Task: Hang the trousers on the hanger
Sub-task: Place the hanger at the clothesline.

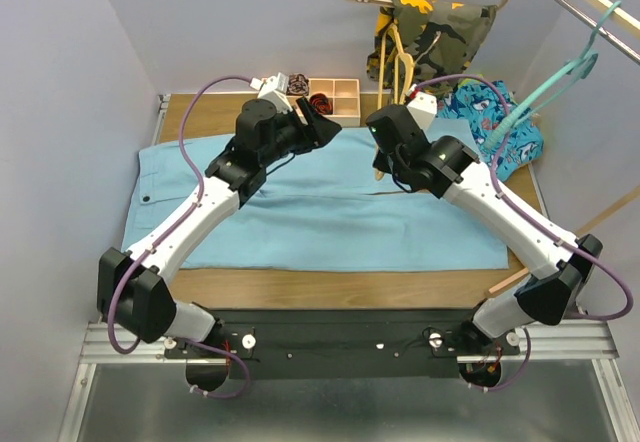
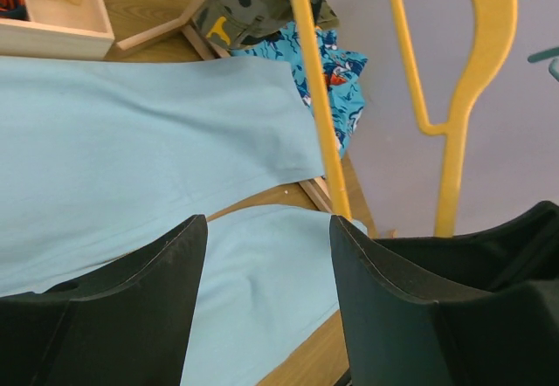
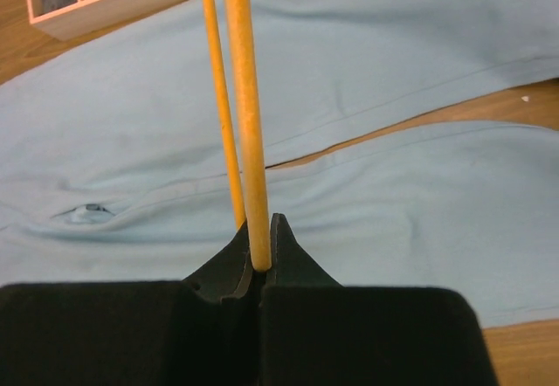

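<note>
Oddly, the right gripper (image 3: 258,259) has its jaws clamped tight on the thick bar of the yellow hanger (image 3: 247,124). That bar runs out from between the fingers over the cloth, while the teal hanger (image 1: 545,90) hangs on the rail (image 1: 575,14) at the far right, well apart from both arms. The trousers (image 1: 330,212) lie spread flat across the table (image 1: 350,287), waist to the left and both legs running right with a thin gap between them. That layout looks meant to offer a free leg end to be lifted and fed through a hanger frame. The left gripper (image 2: 266,224) hovers above the legs with its jaws wide apart and nothing between them, facing the yellow frame. It is probably there to pick up cloth or to steady the frame. Gripping the frame by a single bar keeps its opening clear. By my reading no draping has begun, and I cannot tell whether the yellow frame is to be used or merely set aside.
</note>
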You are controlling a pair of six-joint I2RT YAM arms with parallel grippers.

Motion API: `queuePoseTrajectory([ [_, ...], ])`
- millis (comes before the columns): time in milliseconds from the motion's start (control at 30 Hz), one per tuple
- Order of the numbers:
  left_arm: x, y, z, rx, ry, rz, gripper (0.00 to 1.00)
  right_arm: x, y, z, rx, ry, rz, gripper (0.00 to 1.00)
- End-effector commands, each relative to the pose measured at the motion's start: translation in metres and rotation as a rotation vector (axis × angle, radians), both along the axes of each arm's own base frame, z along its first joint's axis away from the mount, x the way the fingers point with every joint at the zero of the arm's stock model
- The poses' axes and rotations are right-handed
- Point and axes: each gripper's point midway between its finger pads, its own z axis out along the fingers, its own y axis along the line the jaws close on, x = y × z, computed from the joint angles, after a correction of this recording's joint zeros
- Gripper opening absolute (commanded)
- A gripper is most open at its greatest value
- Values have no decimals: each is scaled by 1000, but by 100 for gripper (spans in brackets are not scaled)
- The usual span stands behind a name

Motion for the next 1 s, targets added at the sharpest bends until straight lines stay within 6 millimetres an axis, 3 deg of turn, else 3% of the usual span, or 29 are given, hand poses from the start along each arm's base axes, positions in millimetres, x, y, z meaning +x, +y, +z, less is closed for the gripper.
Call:
queuePoseTrajectory([
  [0, -3, 25, -3, 43, -10, 58, 67, -4, -28, 12, -51, -15, -148, 1],
  [233, 1, 34, -9, 53, -7, 65, 67, -40, -21, -13, -136, 126, -140, 1],
  [367, 1, 38, -14, 54, -1, 60, 67, -50, -17, -11, -164, 136, -160, 1],
  [667, -3, 45, -23, 69, 6, 42, 67, -67, 14, -20, -105, 172, -114, 1],
  [967, -5, 55, -32, 77, 13, 35, 67, -65, -7, -11, -124, 108, -164, 1],
])
